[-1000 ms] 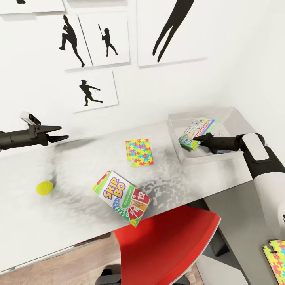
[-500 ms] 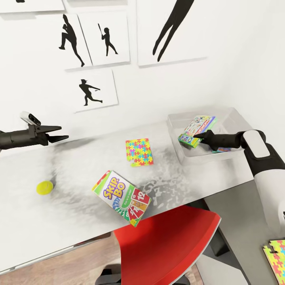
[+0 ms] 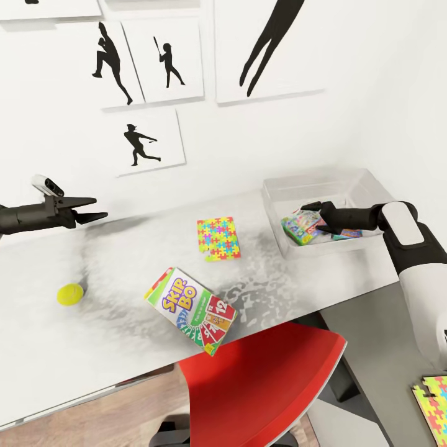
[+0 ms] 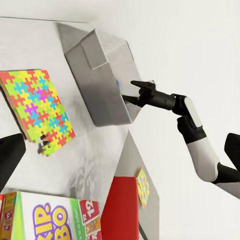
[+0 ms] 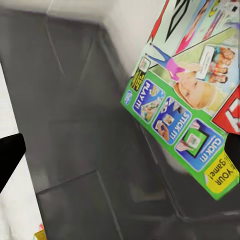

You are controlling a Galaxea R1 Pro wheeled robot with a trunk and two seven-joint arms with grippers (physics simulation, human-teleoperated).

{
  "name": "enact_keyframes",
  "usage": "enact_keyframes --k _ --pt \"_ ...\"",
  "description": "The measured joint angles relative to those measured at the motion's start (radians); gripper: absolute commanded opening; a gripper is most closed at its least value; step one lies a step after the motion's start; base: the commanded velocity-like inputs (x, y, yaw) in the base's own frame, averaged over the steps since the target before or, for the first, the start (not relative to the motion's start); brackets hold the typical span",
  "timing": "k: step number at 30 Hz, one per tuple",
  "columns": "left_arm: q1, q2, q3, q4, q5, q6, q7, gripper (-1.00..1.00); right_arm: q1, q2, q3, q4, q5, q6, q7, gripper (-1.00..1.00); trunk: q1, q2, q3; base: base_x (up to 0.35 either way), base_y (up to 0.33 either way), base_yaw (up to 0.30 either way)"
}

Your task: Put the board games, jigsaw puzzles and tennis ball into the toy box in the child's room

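In the head view the right gripper (image 3: pixel 312 217), jaws spread, hangs inside the toy box (image 3: pixel 273 189), just above the green-edged board game (image 3: pixel 300 226) lying there beside a smaller blue one (image 3: pixel 349 234); the left gripper (image 3: pixel 96 208), also spread, hovers well left of the toy box. In the left wrist view 2 jigsaw puzzles (image 4: pixel 35 111) and the SKIP-BO box (image 4: pixel 47 218) lie outside the toy box. In the right wrist view the game's corner sits beside a fingertip, so I judge a careless withdrawal could snag it and tip it out.
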Motion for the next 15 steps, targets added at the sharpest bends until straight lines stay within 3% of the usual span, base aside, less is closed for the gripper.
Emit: enact_keyframes --k 15 --pt "0.0 0.0 0.0 0.0 0.0 0.0 0.0 1.0 -0.009 -0.001 0.0 -0.001 0.0 0.0 0.0 1.0 0.0 0.0 0.0 0.0 0.0 0.0"
